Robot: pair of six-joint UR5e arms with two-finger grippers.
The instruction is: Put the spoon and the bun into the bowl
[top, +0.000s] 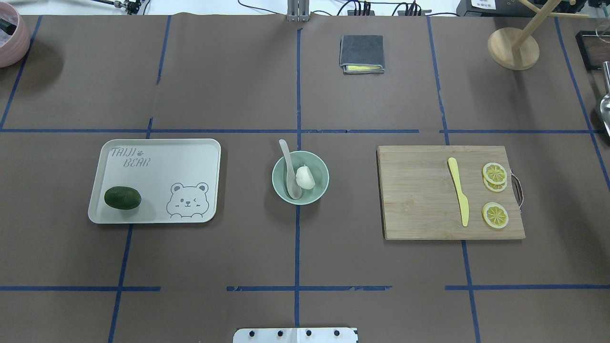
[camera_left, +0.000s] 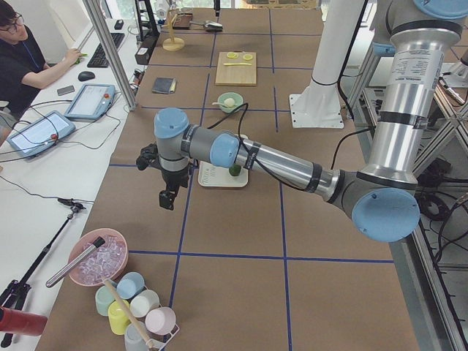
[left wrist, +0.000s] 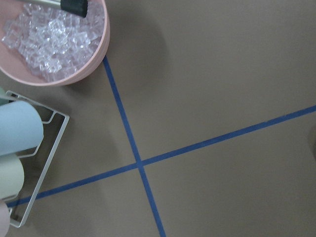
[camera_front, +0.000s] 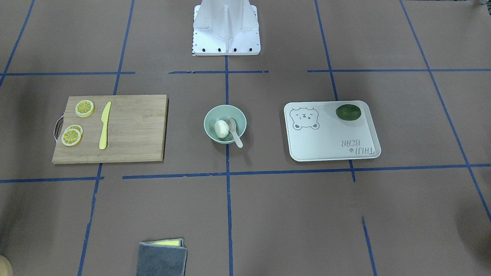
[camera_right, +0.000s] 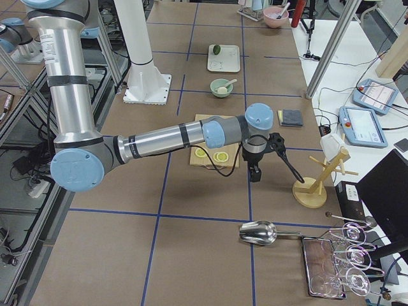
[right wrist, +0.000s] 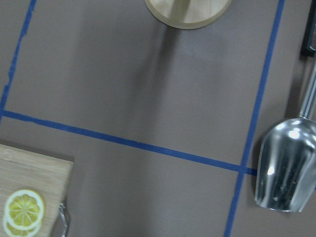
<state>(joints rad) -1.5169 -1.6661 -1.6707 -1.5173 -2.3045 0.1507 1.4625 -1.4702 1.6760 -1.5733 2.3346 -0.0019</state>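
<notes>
The mint-green bowl [camera_front: 210, 116] stands at the table's middle and also shows in the overhead view [top: 320, 166]. The cream-white bun [camera_front: 221, 128] lies inside it, as the overhead view [top: 305, 177] shows too. The pale spoon [camera_front: 234, 132] rests with its scoop in the bowl and its handle over the rim, as seen from overhead [top: 288, 164]. My left gripper [camera_left: 169, 198] hangs far off past the tray, and it is open. My right gripper [camera_right: 254, 174] hangs beyond the cutting board, and it is open too.
A white bear-print tray [top: 157, 181] holds a dark green fruit [top: 122, 197]. A wooden cutting board [top: 419, 200] carries a yellow knife [top: 459, 196] and lemon slices [top: 494, 215]. A folded cloth [top: 361, 53], an ice bowl [left wrist: 54, 39], a wooden stand [right wrist: 187, 10] and a metal scoop [right wrist: 286, 168] lie at the table's edges.
</notes>
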